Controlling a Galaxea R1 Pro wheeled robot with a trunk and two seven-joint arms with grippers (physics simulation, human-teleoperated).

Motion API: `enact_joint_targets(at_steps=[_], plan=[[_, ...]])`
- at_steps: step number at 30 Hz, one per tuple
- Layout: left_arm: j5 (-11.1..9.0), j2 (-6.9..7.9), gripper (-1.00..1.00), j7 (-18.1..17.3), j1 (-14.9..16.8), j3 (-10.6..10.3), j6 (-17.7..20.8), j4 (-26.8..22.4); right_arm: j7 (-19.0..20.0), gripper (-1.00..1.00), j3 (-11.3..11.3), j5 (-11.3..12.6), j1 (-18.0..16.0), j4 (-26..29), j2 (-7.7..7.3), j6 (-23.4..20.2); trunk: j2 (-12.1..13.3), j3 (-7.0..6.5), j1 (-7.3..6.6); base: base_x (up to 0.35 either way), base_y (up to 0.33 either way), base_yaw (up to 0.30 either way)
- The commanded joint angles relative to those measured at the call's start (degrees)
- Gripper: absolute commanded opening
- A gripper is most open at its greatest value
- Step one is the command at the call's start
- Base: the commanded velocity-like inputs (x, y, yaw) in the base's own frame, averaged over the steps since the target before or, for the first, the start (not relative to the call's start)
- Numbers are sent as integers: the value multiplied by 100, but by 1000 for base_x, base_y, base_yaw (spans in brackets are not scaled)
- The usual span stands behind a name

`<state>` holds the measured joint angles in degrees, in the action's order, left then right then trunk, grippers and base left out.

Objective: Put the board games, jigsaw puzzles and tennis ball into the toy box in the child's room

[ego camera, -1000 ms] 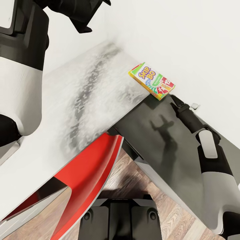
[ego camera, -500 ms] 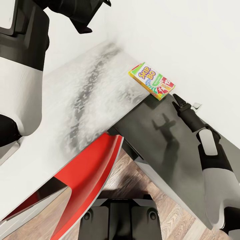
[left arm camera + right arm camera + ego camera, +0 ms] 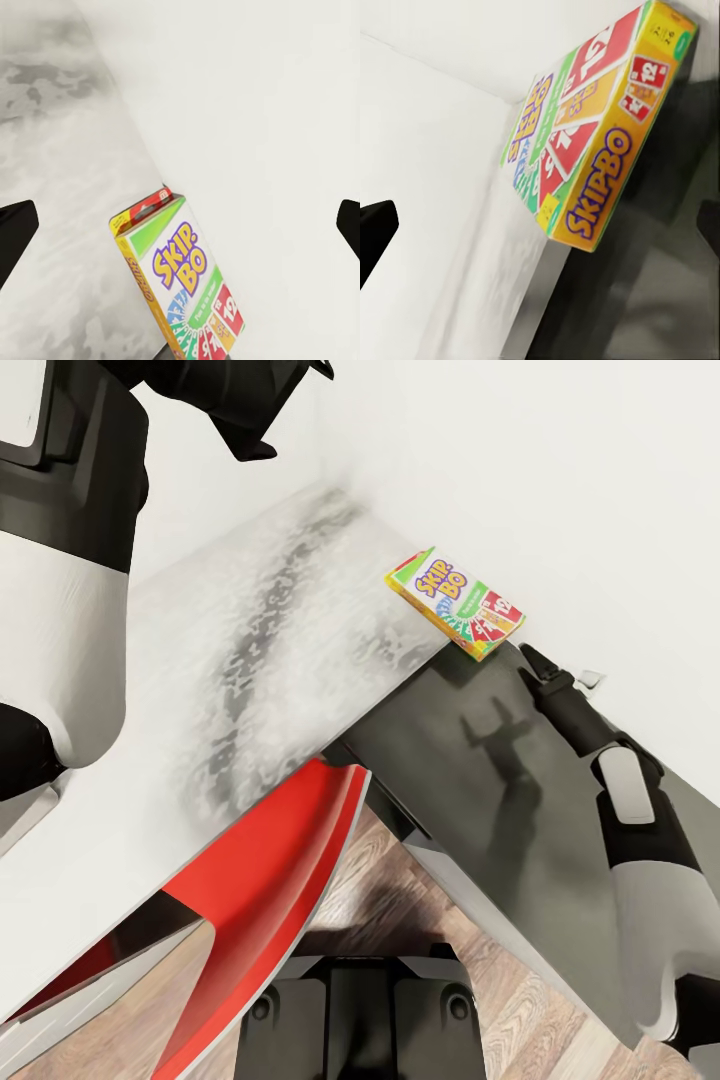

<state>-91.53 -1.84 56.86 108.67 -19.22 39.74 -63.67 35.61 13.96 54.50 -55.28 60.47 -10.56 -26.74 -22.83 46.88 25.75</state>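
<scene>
**Ann:** Barely a twitch from the right arm (image 3: pixel 640 830) since half a second ago: its gripper (image 3: pixel 528 656) has edged a touch away from the Skip-Bo box (image 3: pixel 456 603), and its shadow on the dark grey wing (image 3: pixel 470 800) has slid along with it. That box hasn't budged.

**Ben:** Start close in for me. What sits nearest the robot?

**Ann:** Wood-plank floor (image 3: pixel 520 1010) by the base, then a red chair (image 3: pixel 260 880) tucked under the table. Beyond that, the dark wing meets the light grey wing (image 3: pixel 230 660).

**Ben:** And the board game itself?

**Ann:** Lying flat right at that seam, mostly on the light wing, one end tight against the white wall (image 3: pixel 560 480). Green edge, yellow side, "SKIP-BO" in purple on the lid.

**Ben:** How does the right gripper stand against it?

**Ann:** Tip just beside the box's near corner, low over the dark wing. Touching or not, I cannot tell. The right wrist camera has the box (image 3: pixel 592 127) looming large between two dark fingertips (image 3: pixel 375 236) set wide apart, nothing clamped.

**Ben:** Left side?

**Ann:** The left gripper (image 3: pixel 262 422) hangs high above the light wing, well apart from the box. Its wrist camera looks at the box (image 3: pixel 180 277) with fingertips (image 3: pixel 15 236) spread wide, holding nothing.
</scene>
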Motion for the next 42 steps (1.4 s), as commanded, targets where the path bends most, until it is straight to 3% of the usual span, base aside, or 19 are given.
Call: enact_joint_targets(at_steps=[1,11,22,42], plan=[[-37,-1,100,44,5,0,7,-1,1,100,7,43,-3,-1,0,-48,-9,6,3,0,0,0],[-39,-6,100,44,5,-7,8,-4,-393,100,82,85,-56,-184,-226,-25,-9,6,3,0,0,0],[-40,-12,100,44,5,-11,8,-4,-506,100,96,95,-214,-493,-364,16,-9,6,3,0,0,0],[-45,-30,100,44,5,-11,8,-5,-536,100,92,73,-507,-890,-444,234,-9,6,3,0,0,0]])
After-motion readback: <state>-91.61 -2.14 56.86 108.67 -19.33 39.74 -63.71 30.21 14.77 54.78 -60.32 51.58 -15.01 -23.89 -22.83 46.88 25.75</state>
